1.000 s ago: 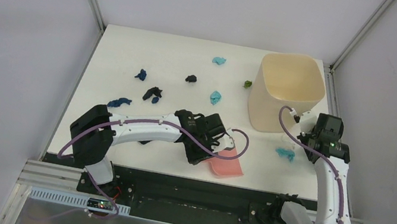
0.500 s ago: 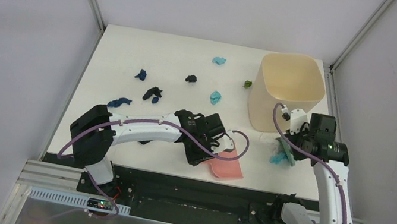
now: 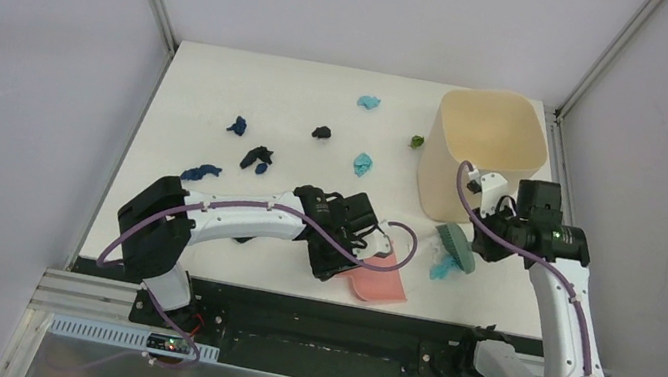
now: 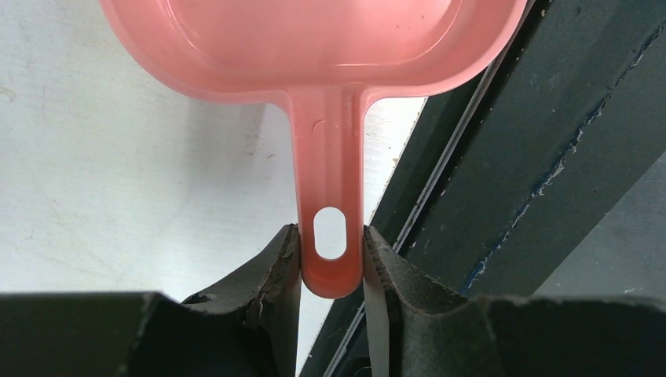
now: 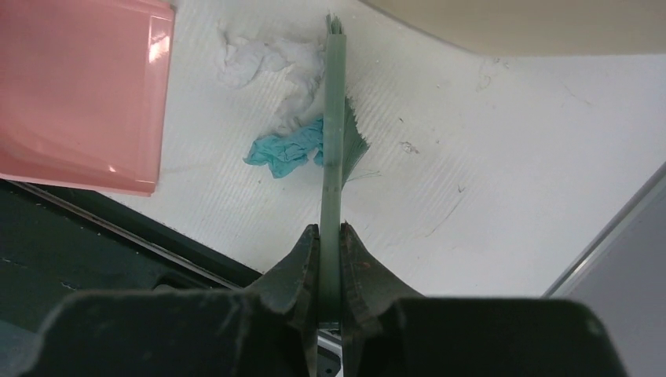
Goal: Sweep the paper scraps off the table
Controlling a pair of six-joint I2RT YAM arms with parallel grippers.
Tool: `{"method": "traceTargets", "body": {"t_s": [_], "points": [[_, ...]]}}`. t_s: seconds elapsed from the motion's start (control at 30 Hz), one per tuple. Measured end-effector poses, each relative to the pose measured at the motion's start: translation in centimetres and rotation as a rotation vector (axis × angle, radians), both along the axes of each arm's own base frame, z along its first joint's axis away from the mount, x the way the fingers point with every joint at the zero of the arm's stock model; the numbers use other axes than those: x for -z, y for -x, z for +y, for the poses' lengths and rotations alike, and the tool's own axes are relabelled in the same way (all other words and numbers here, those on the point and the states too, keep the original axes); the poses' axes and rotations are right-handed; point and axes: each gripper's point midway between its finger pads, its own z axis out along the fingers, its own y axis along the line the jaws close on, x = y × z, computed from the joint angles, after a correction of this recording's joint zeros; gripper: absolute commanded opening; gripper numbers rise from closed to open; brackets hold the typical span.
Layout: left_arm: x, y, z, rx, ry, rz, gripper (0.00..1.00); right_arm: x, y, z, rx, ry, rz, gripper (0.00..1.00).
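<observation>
- The left gripper (image 4: 331, 243) is closed on the tail of the pink dustpan (image 3: 381, 279) handle, with a pad on either side of the hanging hole. The pan lies at the near edge of the table (image 3: 226, 80), and its handle is over the white tabletop.
- The right gripper (image 5: 330, 236) has its jaws all but meeting on the thin handle of the teal brush (image 3: 454, 246). The bristles are down on the tabletop, just on the near side of the beige bin (image 3: 483, 151).
- A light teal wad (image 5: 287, 151) lies against the left side of the bristles, between brush and dustpan and apart from the pan's lip. A white crumpled piece (image 5: 267, 59) lies just beyond it.
- The other paper scraps (image 3: 257, 156) are scattered over the left and far parts of the table, well apart from both tools. They are teal, black and dark blue, with one olive scrap beside the bin.
- Risk: the wad sits close to the near edge. A stroke angled nearward would likely push it off the table instead of into the pan.
- Risk: the grip on the flat brush handle is narrow. Drag from the bristles could twist the brush between the jaws.
- Risk: the pan is held only by its handle tip. A shove from the brush could swing it or lift its lip, letting the wad slide underneath.
- Risk: the white piece is pale against the tabletop and could be left behind.
</observation>
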Motion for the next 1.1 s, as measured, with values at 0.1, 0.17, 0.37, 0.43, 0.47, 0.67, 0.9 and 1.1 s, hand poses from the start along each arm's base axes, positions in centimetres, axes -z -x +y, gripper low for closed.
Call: {"method": "traceTargets", "body": {"t_s": [0.1,0.17,0.37,0.43,0.47,0.67,0.9,1.1], "points": [[0.1,0.1,0.1,0.001,-0.003,0.005,0.0,-0.2,0.0,0.8,-0.013,-0.021,0.002,0.0],[0.1,0.1,0.1,0.001,-0.003,0.007,0.0,-0.4,0.1,1.4,-0.026,-0.034,0.004,0.0],[0.1,0.3,0.1,0.004,0.0,0.016,0.0,-2.8,0.3,1.4,-0.059,-0.015,-0.003,0.0],[0.0,0.4,0.0,0.005,0.002,0.02,0.0,-4.0,-0.2,0.9,-0.063,0.018,-0.029,0.0],[0.1,0.4,0.0,0.005,0.002,0.02,0.0,-4.4,-0.5,0.4,-0.063,0.048,-0.043,0.0],[0.2,0.5,0.2,0.01,-0.001,0.023,0.0,-4.1,0.1,-2.1,-0.155,0.212,-0.012,0.0],[0.3,0.5,0.4,0.02,-0.009,0.022,0.0,-2.4,3.2,-1.4,-0.281,0.176,0.156,0.0],[0.5,0.2,0.9,0.015,-0.071,0.022,0.0,-1.9,2.5,-0.8,-0.223,0.175,0.151,0.0]]}}
